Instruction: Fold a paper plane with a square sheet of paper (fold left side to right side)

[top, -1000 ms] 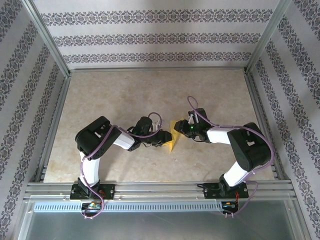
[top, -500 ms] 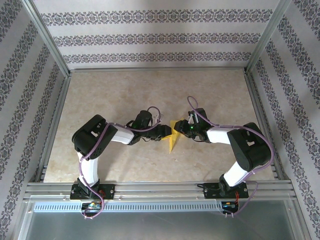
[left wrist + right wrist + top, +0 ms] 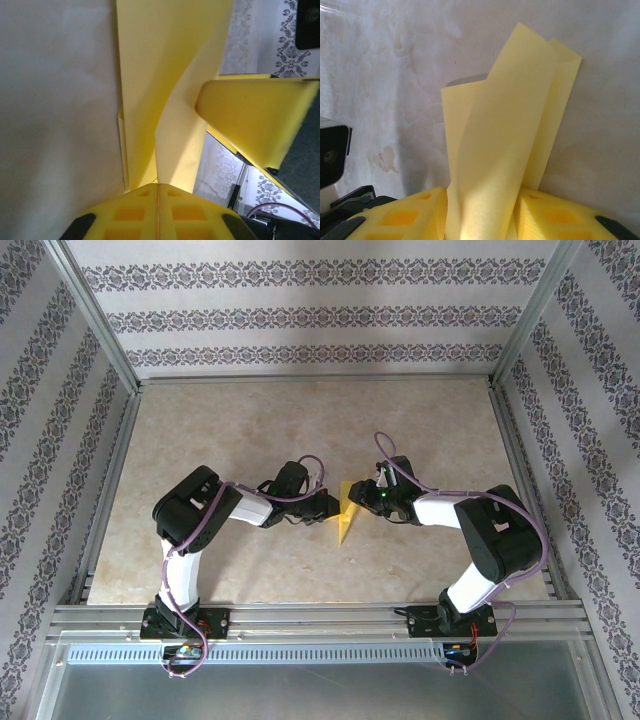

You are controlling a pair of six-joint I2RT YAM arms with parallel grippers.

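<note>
The yellow sheet of paper (image 3: pixel 346 514) sits mid-table between both arms, folded into layers and narrowing to a point like a paper plane at its near end. My left gripper (image 3: pixel 332 508) reaches it from the left. In the left wrist view its jaws (image 3: pixel 158 188) are pressed together, with a paper (image 3: pixel 165 75) flap coming out of the seam. My right gripper (image 3: pixel 364 496) meets the paper from the right. In the right wrist view it (image 3: pixel 482 195) is part open around the curled, standing paper (image 3: pixel 505 130), which fills the gap between its two yellow fingers (image 3: pixel 555 215).
The beige marbled table (image 3: pixel 250 430) is fenced by aluminium rails (image 3: pixel 310 612) and patterned walls. The left arm's elbow (image 3: pixel 195 508) and right arm's elbow (image 3: pixel 505 530) stick out at the outer sides. One right finger (image 3: pixel 250 120) shows close beside the paper.
The left gripper shifted a little up and right along the paper's left side, and its jaws went from parted to shut on the paper. The right arm held still.
</note>
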